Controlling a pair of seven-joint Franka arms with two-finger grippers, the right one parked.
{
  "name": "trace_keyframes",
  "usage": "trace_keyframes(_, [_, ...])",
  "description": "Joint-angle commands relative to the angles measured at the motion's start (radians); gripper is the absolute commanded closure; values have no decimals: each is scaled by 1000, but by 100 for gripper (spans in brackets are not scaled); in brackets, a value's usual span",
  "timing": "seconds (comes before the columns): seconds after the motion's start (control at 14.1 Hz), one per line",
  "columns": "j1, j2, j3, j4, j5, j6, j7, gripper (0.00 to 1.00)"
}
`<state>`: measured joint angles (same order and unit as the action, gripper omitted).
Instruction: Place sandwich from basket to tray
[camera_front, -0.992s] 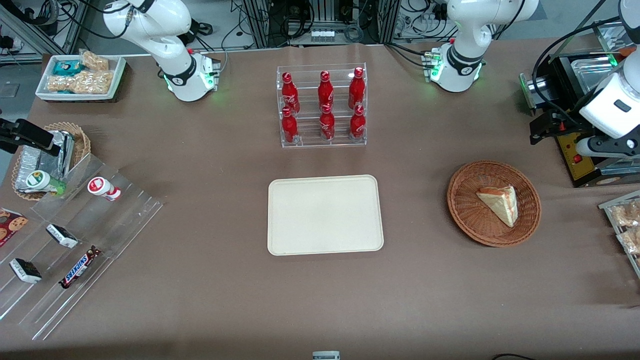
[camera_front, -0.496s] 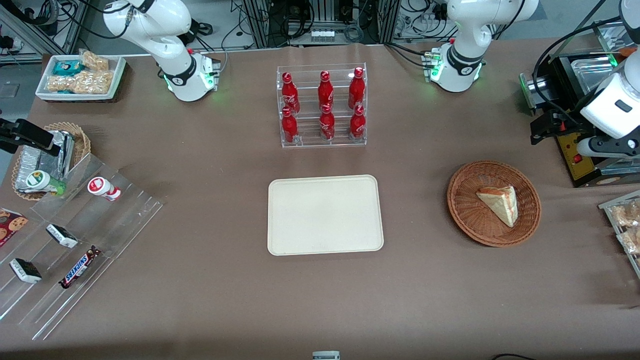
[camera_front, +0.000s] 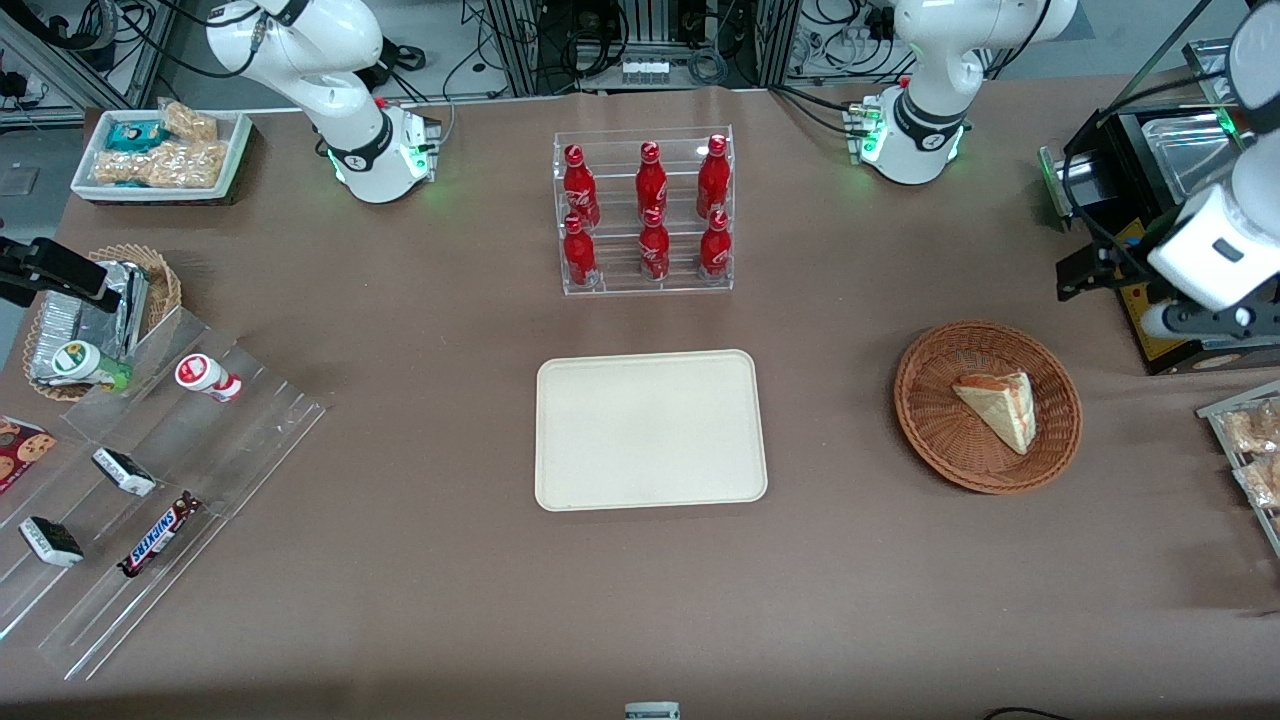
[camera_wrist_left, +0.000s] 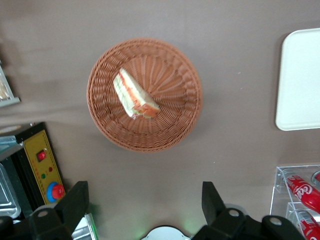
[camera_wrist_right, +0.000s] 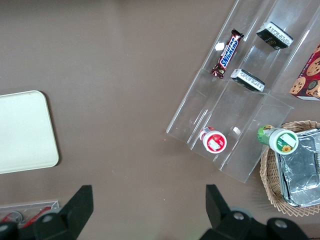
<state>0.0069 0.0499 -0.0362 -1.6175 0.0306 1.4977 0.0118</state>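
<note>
- Over the table (camera_front: 420, 560) near the basket (camera_front: 935, 440), toward my working end, my gripper (camera_wrist_left: 142, 200) hangs high, fingers spread wide, nothing between them.
- Fingers (camera_wrist_left: 75, 202) dark, both tips visible in wrist view, well apart from each other.
- In front view my gripper (camera_front: 1085, 272) sits farther from the camera than the basket, up by the black machine with yellow panel (camera_front: 1150, 320).
- Basket (camera_wrist_left: 172, 125) round, reddish-brown wicker, resting on the table (camera_wrist_left: 60, 45); no contact with my gripper.
- Sandwich (camera_front: 998, 405) lies inside the basket, roughly in its middle, flat on the weave.
- Sandwich (camera_wrist_left: 134, 95) is a pale wedge, orange and green layers along the cut edge.
- Tray (camera_front: 650, 430) cream, rectangular, flat on the table, well apart from the basket, toward the parked arm's end from it; nothing on it.
- Tray (camera_wrist_left: 300, 80) edge shows in wrist view too.
- Clear rack of red bottles (camera_front: 645, 212) stands farther from the front camera than the tray, well apart from the basket.
- Yellow panel (camera_wrist_left: 45, 165) has a red button, near the basket, not touching.
- Clear stepped shelf with snacks (camera_front: 150, 480) far from the basket, toward the parked arm's end.
</note>
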Motion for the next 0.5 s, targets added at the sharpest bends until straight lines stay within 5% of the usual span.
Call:
trace_keyframes(0.0, [44,30,1,-47,9,21,5,0])
trace_keyframes(0.43, [119,33,9,-332,11,370,-3,0])
